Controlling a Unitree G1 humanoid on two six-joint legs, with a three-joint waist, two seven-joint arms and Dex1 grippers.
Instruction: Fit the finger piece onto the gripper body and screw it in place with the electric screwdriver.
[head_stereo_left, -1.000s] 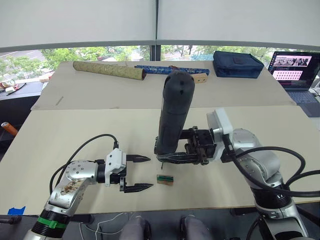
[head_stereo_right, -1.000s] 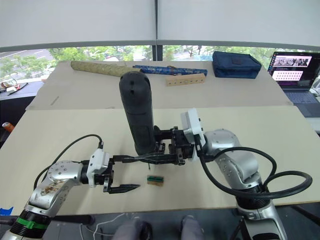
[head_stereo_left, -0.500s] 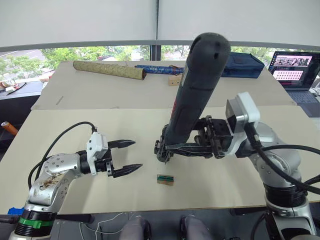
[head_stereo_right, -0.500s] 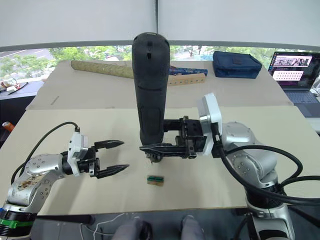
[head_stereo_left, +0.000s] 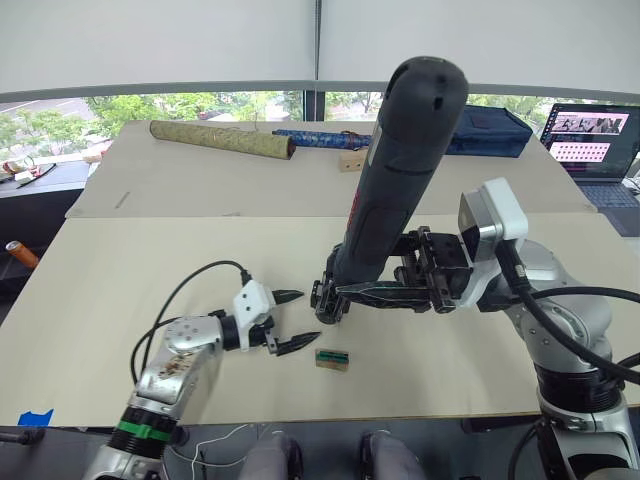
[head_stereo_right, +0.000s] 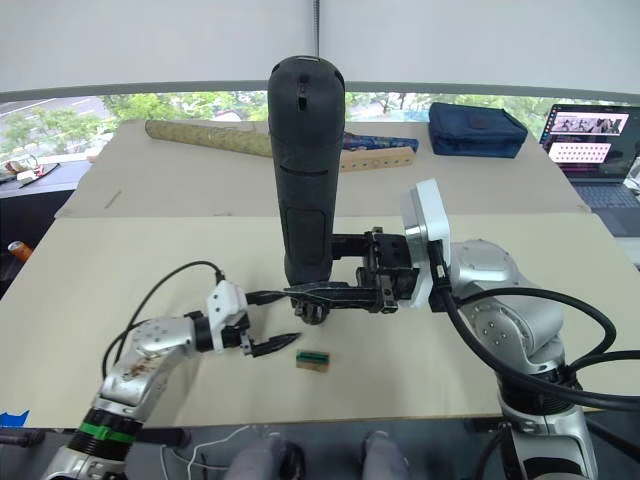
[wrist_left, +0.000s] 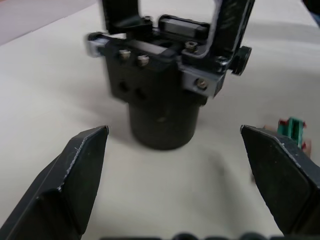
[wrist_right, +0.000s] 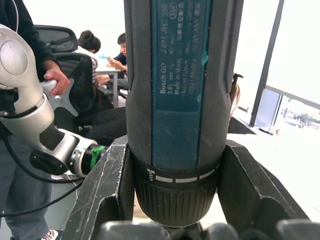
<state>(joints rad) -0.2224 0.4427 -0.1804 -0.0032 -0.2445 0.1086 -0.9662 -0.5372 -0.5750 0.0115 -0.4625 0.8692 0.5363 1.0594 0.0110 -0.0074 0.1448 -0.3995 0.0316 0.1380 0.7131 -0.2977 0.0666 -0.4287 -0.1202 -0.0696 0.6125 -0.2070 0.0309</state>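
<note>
Left gripper (head_stereo_left: 296, 321) fingers spread, empty, aimed at small black blocky gripper body (wrist_left: 161, 107) straight ahead on table. Right gripper (head_stereo_right: 318, 293) clamped round thick black cylindrical electric screwdriver (head_stereo_right: 306, 170), upright above it.

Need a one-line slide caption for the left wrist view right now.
Open left gripper facing the gripper body standing on the table, with a small green-and-tan block beside one fingertip.
</note>
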